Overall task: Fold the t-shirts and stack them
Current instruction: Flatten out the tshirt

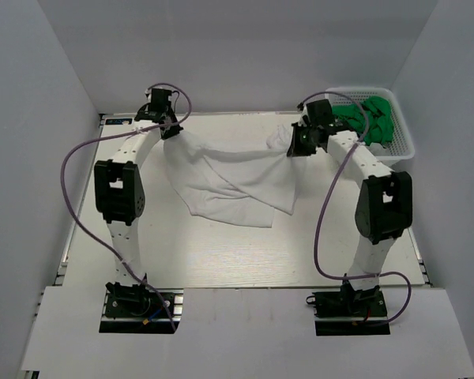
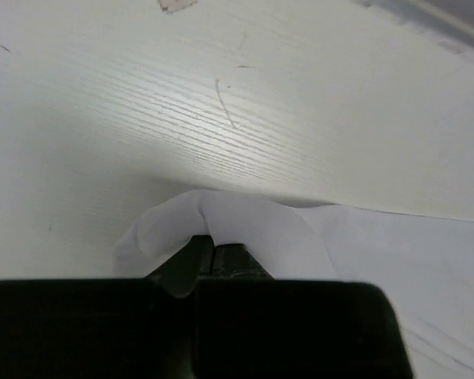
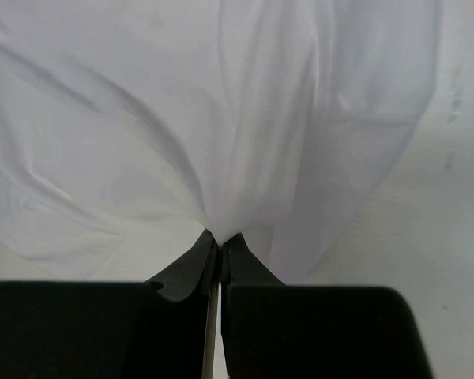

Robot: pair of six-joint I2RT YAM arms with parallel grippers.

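Observation:
The white t-shirt (image 1: pixel 233 180) hangs stretched between both grippers over the far half of the table, its lower edge draped on the tabletop. My left gripper (image 1: pixel 171 129) is shut on the shirt's left end; in the left wrist view the cloth (image 2: pixel 245 225) bunches at the closed gripper (image 2: pixel 213 246). My right gripper (image 1: pixel 294 144) is shut on the shirt's right end; in the right wrist view the cloth (image 3: pixel 245 118) fans out from the closed gripper (image 3: pixel 220 237). Green t-shirts (image 1: pixel 371 120) lie crumpled in the basket.
A white plastic mesh basket (image 1: pixel 403 142) stands at the far right corner of the table. Grey walls enclose the table on three sides. The light wooden tabletop (image 1: pixel 237 253) extends toward the arm bases.

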